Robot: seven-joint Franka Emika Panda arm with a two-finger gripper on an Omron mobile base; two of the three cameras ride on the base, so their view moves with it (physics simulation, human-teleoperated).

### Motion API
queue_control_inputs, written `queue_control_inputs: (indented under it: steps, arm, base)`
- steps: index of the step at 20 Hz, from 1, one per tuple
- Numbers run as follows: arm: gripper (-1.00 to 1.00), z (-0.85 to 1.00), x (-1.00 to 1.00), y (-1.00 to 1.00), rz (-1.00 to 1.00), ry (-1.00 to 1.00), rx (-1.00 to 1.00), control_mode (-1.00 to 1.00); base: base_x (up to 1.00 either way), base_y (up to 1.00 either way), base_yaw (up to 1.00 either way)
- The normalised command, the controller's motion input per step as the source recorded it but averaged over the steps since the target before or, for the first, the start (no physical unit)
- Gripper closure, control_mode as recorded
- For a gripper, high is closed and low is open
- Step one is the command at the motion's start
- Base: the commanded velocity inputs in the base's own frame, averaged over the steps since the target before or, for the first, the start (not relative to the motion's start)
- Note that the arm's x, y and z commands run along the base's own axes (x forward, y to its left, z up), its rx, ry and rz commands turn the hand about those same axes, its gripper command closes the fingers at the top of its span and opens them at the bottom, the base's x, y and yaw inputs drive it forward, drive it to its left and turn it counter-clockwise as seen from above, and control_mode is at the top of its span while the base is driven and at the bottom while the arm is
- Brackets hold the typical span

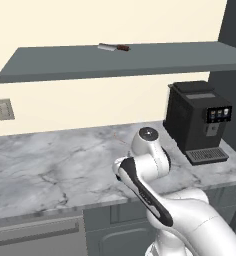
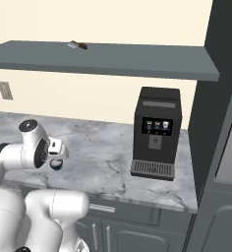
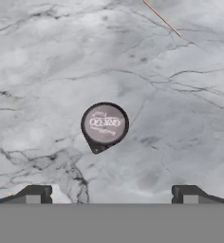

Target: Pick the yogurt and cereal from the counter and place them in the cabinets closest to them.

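Two dark fingertips of the tool are seen at the lower edge of the hand view, spread wide apart with nothing held between them. Just above them, near the centre of that frame, the yogurt is seen from overhead, its pale printed top facing the camera, standing alone on the marble bench. In the right base view the cup sits at lower left, partly hidden below the wrist. To grasp it well, the tool should be centred over the lid, lowered straight until both fingertips flank the dark wall, then closed gently so the small cup is not tipped. A shelf spans the upper part of that frame, above a coffee machine.
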Motion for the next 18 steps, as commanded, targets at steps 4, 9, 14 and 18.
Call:
queue_control_inputs:
  steps: [4,9,14,18]
  arm:
    - [-1.00,-0.16,0.28,0.10,0.00,0.00,0.00,-1.00]
    - [-1.00,-0.14,0.26,0.11,0.00,0.00,0.00,-1.00]
    - [-1.00,-0.12,0.20,0.07,0.00,0.00,0.00,-1.00]
    - [-1.00,-0.18,0.12,0.06,0.00,0.00,0.00,-1.00]
  base:
    - [0.00,0.00,0.00]
    - [0.00,0.00,0.00]
    - [0.00,0.00,0.00]
    - [0.00,0.00,0.00]
